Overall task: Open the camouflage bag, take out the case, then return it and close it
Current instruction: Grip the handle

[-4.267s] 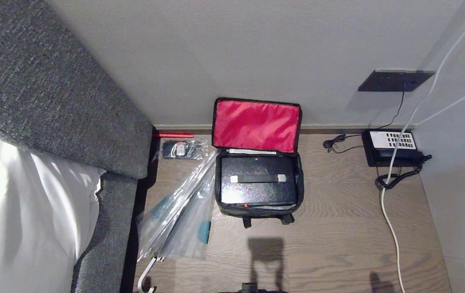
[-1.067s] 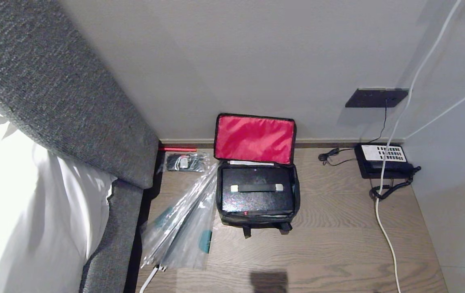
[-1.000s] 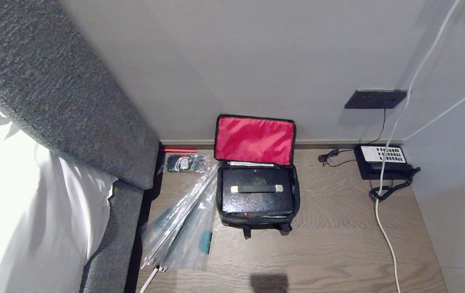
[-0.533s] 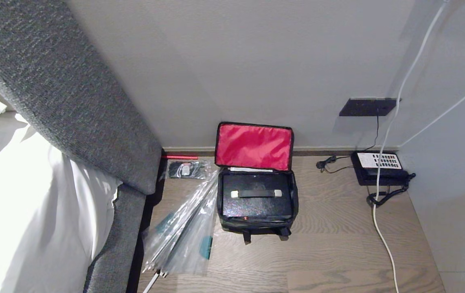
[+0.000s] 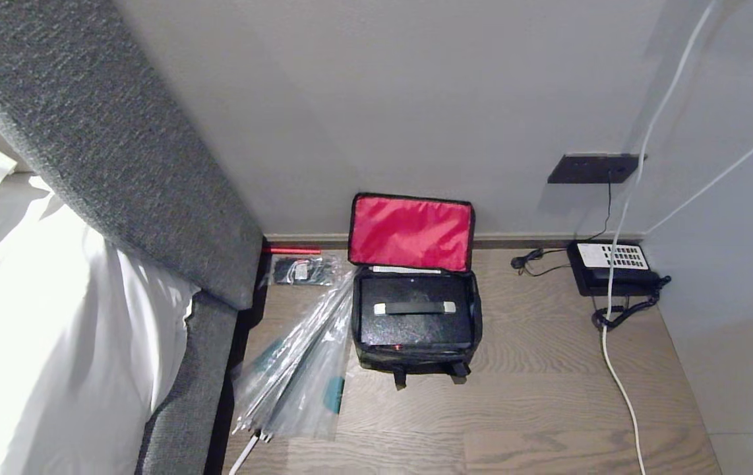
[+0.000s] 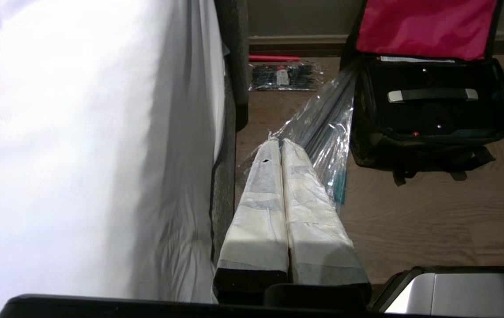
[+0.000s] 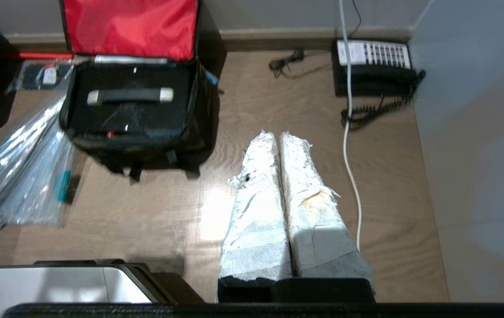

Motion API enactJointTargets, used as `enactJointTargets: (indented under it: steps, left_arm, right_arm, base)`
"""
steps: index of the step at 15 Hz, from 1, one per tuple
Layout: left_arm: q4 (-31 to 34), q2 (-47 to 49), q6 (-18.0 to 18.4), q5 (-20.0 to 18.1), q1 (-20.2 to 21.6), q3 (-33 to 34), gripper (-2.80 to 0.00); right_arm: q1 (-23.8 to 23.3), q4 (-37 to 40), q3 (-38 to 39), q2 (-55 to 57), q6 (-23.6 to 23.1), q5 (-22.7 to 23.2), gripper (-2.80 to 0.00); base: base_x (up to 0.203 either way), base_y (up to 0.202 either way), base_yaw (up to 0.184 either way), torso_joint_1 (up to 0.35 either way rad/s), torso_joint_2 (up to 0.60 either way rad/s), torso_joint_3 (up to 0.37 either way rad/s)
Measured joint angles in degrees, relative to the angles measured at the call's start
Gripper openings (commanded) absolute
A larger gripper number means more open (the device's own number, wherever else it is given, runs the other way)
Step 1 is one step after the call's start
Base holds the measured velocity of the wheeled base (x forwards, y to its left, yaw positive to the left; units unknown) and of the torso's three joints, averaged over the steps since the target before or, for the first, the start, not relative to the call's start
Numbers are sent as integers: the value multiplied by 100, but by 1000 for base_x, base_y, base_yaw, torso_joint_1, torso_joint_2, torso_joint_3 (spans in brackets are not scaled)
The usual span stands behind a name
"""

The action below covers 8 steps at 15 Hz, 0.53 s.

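1. Head view: the camouflage bag (image 5: 414, 359) sits on the wooden floor (image 5: 548, 409) against the wall, its lid (image 5: 411, 232) thrown back upright and showing a red lining. The black case (image 5: 414, 318) lies flat inside the bag, its handle (image 5: 415, 307) on top. Just to the left of the bag a plastic-wrapped umbrella (image 5: 297, 379) lies on the floor, touching the bag's side. A small packet (image 5: 302, 270) rests near the skirting beside the grey headboard (image 5: 119, 171), with white bedding (image 5: 40, 330) at far left. A black telephone (image 5: 607, 267) stands in the right corner, a white cable (image 5: 620, 389) running across the floor by it. Neither arm appears in this view.

2. Left wrist view: the left gripper (image 6: 280, 141) hangs above the floor over the umbrella (image 6: 327, 128), beside the bed edge, its two wrapped fingers (image 6: 261, 198) pressed together with nothing between them. The bag (image 6: 428, 141) lies well apart from it.

3. Right wrist view: the right gripper (image 7: 277, 134) hangs above bare floor (image 7: 146, 212) between the bag (image 7: 146, 150) and the telephone (image 7: 375, 66), fingers (image 7: 309, 212) closed against each other and empty. The case (image 7: 130, 99) shows inside the open bag.
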Motion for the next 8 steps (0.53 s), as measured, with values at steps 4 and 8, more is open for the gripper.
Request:
enactJointTargets:
  steps: [4,8]
  left_arm:
    - [-13,0,-39,27,0,0,-280]
    - [-22,0,-42,32,0,0,-280]
  right_arm:
    - [0,2,0,2,3,-2,-280]
    - [0,2,0,0,1,-3,-280]
  base:
    - [-50,0,-1,-2,0,3]
    - [0,0,0,0,0,0]
